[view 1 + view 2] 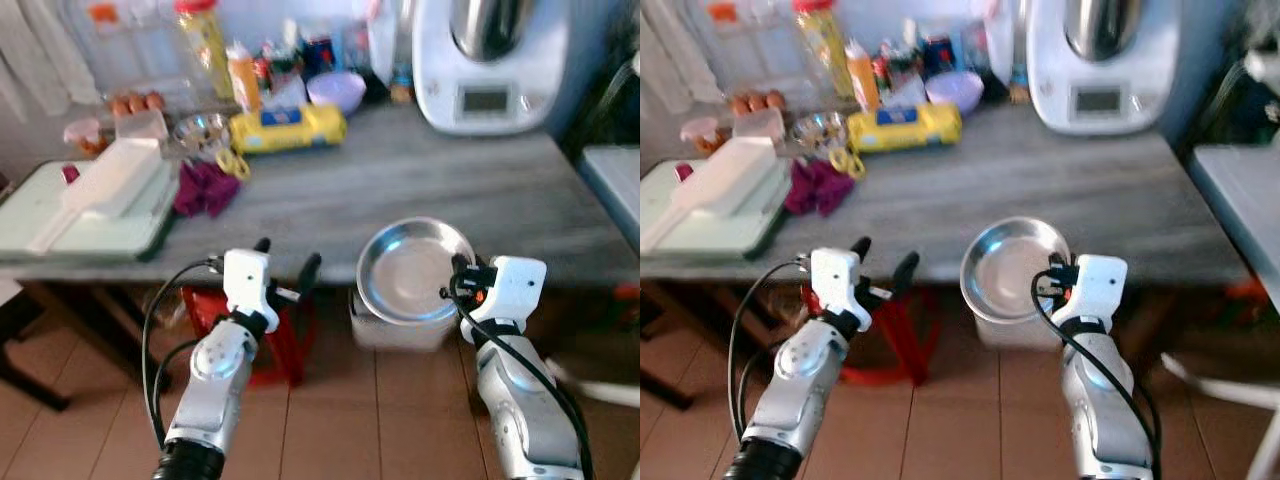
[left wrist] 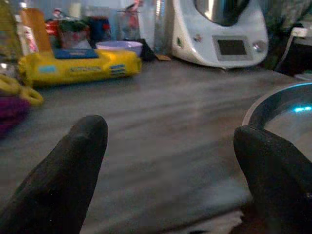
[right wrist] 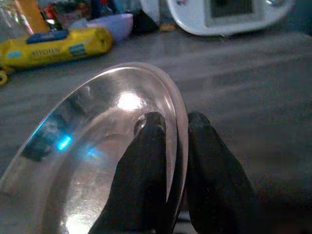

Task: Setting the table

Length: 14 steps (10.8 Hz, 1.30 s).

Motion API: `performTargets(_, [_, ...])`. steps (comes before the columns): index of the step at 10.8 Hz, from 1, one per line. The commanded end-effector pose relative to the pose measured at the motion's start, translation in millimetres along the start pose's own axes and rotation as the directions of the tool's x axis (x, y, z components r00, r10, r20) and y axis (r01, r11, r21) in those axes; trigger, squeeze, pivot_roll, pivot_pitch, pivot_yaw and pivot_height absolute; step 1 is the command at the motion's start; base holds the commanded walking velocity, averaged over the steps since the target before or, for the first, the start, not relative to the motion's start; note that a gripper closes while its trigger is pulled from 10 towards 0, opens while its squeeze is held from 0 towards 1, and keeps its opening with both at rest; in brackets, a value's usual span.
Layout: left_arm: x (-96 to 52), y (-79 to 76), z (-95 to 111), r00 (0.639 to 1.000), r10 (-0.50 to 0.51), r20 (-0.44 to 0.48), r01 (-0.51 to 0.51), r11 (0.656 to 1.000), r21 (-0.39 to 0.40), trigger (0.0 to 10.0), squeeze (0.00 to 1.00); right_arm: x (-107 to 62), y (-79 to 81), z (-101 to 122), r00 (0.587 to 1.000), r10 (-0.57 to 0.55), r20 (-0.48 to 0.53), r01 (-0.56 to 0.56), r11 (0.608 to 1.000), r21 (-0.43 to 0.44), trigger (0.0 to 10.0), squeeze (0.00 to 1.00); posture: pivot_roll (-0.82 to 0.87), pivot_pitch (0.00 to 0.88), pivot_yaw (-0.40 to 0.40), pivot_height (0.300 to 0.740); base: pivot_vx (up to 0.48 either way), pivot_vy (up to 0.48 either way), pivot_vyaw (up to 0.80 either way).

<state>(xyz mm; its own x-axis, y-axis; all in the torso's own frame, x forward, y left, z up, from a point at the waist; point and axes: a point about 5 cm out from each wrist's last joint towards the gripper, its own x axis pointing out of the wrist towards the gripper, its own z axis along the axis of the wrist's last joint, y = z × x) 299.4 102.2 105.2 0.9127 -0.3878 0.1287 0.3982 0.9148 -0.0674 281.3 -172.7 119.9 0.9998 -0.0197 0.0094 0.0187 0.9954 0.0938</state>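
Observation:
A shiny steel plate [image 1: 412,270] hangs tilted over the near edge of the grey wooden table [image 1: 420,170]. My right gripper [image 1: 462,272] is shut on the plate's right rim, one finger [image 3: 146,165] inside the rim and the other finger [image 3: 207,165] outside it. In the right wrist view the plate [image 3: 97,146] slopes away from the pinch. My left gripper [image 1: 287,262] stands open at the table's front edge, left of the plate, with nothing between its fingers [image 2: 63,180]. The plate's rim [image 2: 278,105] shows beside it in the left wrist view.
A white kitchen machine [image 1: 490,60] stands at the back right. A yellow packet [image 1: 288,128], a lilac bowl [image 1: 336,90], bottles and jars crowd the back. A purple cloth [image 1: 205,187] and a pale green tray [image 1: 85,215] lie left. A red stool [image 1: 270,335] stands under the table.

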Motion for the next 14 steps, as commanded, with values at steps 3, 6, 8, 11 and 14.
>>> performTargets(3, [-5.8,9.2,-1,1.0,0.013,-0.015,-0.013,1.0,0.022,10.0,0.0,2.8,8.0,6,0.999,0.02,0.032,-0.02,1.0,-0.001,10.0,0.0,-0.2,0.055,0.077,0.74,0.381,0.0,0.0])
performTargets(6, [-22.5,10.4,-9,0.999,-0.018,-0.045,0.019,1.0,0.024,10.0,0.0,6.9,2.1,10,0.999,-0.006,0.05,0.007,1.0,-0.011,10.0,0.0,-0.2,0.056,0.07,0.74,0.0,0.0,0.0])
performTargets(8, [-42.7,18.2,-17,0.995,-0.045,-0.091,0.051,0.996,0.07,10.0,0.0,12.2,-4.8,12,0.998,-0.044,0.052,0.044,0.999,0.009,10.0,0.0,-0.19,0.064,0.071,0.74,0.0,0.0,0.0])
performTargets(11, [-52.9,23.3,-21,0.987,-0.091,-0.136,0.102,0.992,0.08,10.0,0.0,20.9,-11.0,13,0.997,-0.067,0.025,0.067,0.997,0.034,10.0,0.0,-0.19,0.066,0.07,0.74,0.0,0.0,0.0])
performTargets(14, [-57.6,22.8,-30,0.972,-0.163,-0.168,0.181,0.978,0.101,10.0,0.0,37.1,-10.1,12,0.997,-0.081,-0.019,0.083,0.994,0.071,10.0,0.0,-0.19,0.056,0.081,0.74,0.0,0.0,0.0])
